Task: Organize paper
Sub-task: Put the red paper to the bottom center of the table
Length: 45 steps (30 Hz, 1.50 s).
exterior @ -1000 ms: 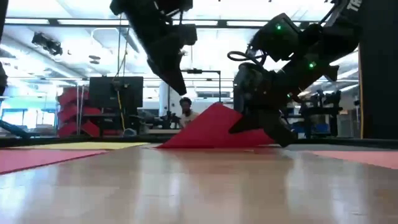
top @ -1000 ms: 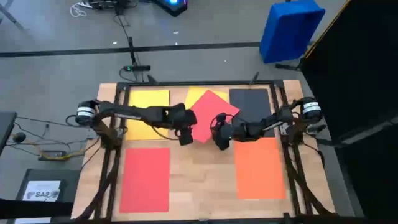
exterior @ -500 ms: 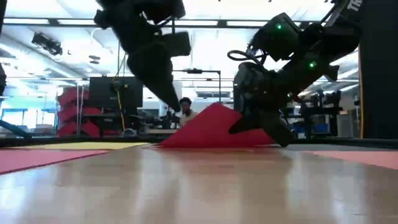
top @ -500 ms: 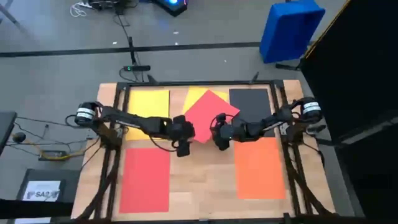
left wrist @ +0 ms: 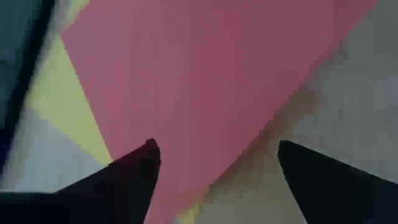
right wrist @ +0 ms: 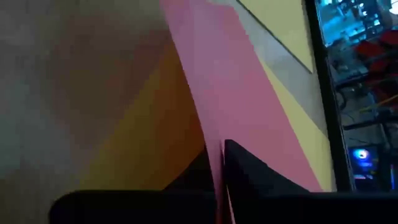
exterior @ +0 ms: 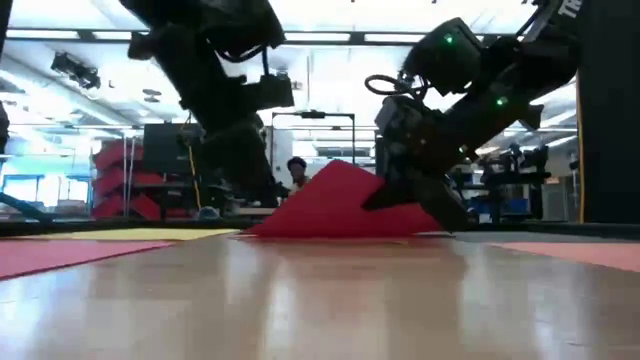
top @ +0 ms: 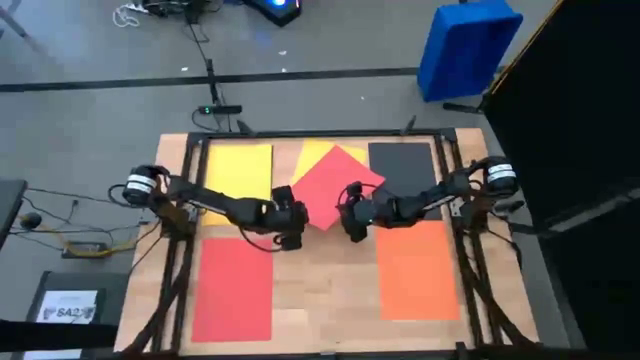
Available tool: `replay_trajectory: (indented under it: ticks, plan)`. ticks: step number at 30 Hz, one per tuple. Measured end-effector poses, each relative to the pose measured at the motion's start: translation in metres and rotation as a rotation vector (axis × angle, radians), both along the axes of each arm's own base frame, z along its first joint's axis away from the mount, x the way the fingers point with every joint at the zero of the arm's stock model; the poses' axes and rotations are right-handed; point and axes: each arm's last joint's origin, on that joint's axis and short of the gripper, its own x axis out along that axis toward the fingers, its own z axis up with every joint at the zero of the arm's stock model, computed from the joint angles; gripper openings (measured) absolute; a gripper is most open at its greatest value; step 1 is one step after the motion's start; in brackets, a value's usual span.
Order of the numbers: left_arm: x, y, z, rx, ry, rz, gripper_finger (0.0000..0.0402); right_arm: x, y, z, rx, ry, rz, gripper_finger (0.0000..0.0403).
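A red sheet (top: 335,183) lies turned like a diamond in the far middle of the table, over a yellow sheet (top: 316,153). My right gripper (top: 349,224) is shut on its near-right edge, and the sheet stands up like a tent (exterior: 335,195). My left gripper (top: 298,222) is open and low at the sheet's left corner. In the left wrist view its fingers (left wrist: 146,162) stand either side of the sheet's edge (left wrist: 249,143). Lying flat are another yellow sheet (top: 238,180), a black one (top: 402,165), a red one (top: 233,290) and an orange one (top: 418,270). My right gripper pinches the red sheet's near-right edge (right wrist: 214,152) between its two fingers, slanting down from the table's right side. That edge is lifted off the table, while the sheet's left corner (exterior: 262,230) rests on it. Whether my left gripper touches the sheet, I cannot tell.
A black frame (top: 320,134) runs round the wooden table. A blue bin (top: 468,48) stands on the floor beyond the far right corner. A dark box with a white label (top: 68,305) sits on the floor at the near left. Bare wood (top: 325,290) lies between the near sheets.
My left gripper has sunk and shifted slightly toward the table's near side, staying beside the red sheet's left corner. My right gripper has kept the sheet's edge raised, and the sheet stays tented.
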Motion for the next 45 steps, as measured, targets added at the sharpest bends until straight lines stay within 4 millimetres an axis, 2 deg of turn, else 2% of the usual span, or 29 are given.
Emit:
replay_trajectory:
  ticks: [3,9,18,26,31,40,45]
  plan:
    - [-0.009,0.000,-0.012,0.045,0.032,0.020,0.0294,0.000,0.000,0.000,0.001,-0.001,0.001,0.0000]
    - [-0.020,0.002,-0.032,0.033,-0.022,0.017,0.0289,0.001,0.000,0.002,0.008,-0.022,0.010,0.0000]
    - [-0.020,0.012,-0.039,0.100,-0.063,0.030,0.0289,0.004,0.001,0.005,0.023,-0.061,0.033,0.0000]
    - [-0.015,0.024,-0.060,0.114,-0.011,0.067,0.0288,0.005,0.001,0.007,0.028,-0.084,0.042,0.0000]
    - [-0.012,0.025,-0.060,0.138,-0.032,0.050,0.0276,0.005,0.002,0.006,0.029,-0.083,0.045,0.0000]
    - [-0.011,0.026,-0.060,0.148,-0.026,0.032,0.0208,0.005,0.002,0.006,0.031,-0.082,0.048,0.0000]
    - [-0.012,0.025,-0.059,0.110,-0.018,0.001,0.0200,0.005,0.002,0.006,0.031,-0.082,0.048,0.0000]
